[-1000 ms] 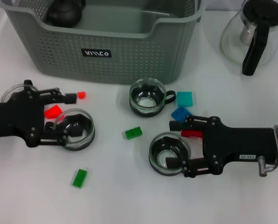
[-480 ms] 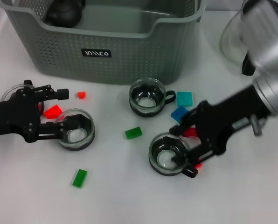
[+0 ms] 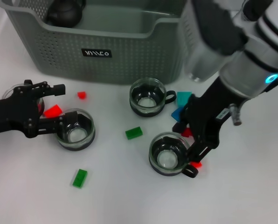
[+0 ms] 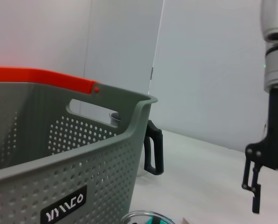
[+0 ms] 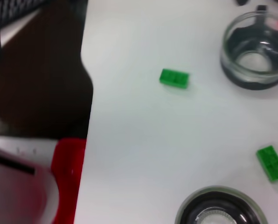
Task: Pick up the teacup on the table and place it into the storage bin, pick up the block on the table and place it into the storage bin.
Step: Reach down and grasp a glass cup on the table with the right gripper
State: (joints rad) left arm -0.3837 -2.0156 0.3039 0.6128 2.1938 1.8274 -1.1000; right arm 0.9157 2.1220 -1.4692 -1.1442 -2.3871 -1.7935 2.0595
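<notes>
A: So, where do we have the left claw [image 3: 63, 105]?

B: We see it held above the table, spread wide and gripping nothing. A red block [image 3: 52, 111] lies between its two fingers. The lower finger [image 3: 60, 123] reaches the near-side rim of the left cup [image 3: 75, 129]. A small red block [image 3: 81, 94] sits just beyond its upper finger.

A: And the right claw [image 3: 188, 142]?

B: We have it pointing down at the handle side of the right cup [image 3: 169, 153], right against the rim. Its grip: open and empty. A red piece [image 3: 195, 164] shows just below it. A blue block [image 3: 180, 113] and a teal block [image 3: 184, 98] sit just behind it.

A: Do we see the bin [image 3: 129, 56]?

B: Yes, well beyond both claws at the far side of the table, label facing us. We see a black teapot [image 3: 64, 11] inside it.

A: What lies between the claws?

B: We count the middle cup [image 3: 147, 96], standing upright closer to the bin, and a green block [image 3: 134, 132] nearer us. A second green block [image 3: 79, 178] lies below the left cup.
</notes>
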